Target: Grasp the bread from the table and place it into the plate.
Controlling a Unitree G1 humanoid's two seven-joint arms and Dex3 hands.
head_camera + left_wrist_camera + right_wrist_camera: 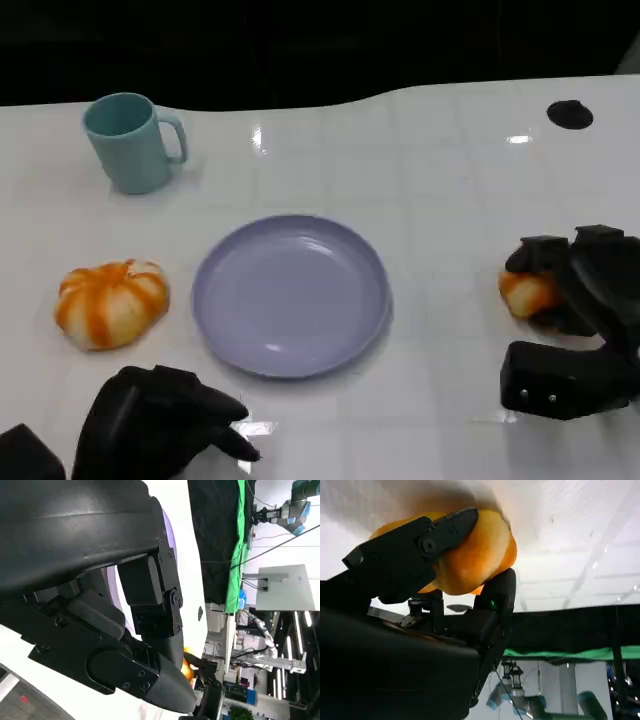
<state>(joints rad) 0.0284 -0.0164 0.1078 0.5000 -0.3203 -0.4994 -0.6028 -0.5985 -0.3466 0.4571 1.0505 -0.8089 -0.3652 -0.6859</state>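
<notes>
Both hands low: right hand (570, 300) grips bread (527, 292); left hand (160, 420) curled, holding nothing

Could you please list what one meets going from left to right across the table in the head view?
Bread → mug → left hand → plate → bread, held by the right hand.

- Table (450, 180): white, glossy, mirrors the lamps.
- Plate (290, 295): smooth lavender plastic, soft sheen.
- Cup (130, 142), upper left: matt teal.
- Bread (470, 555): smooth orange crust.
- Right hand (575, 300): matt black plastic.
</notes>
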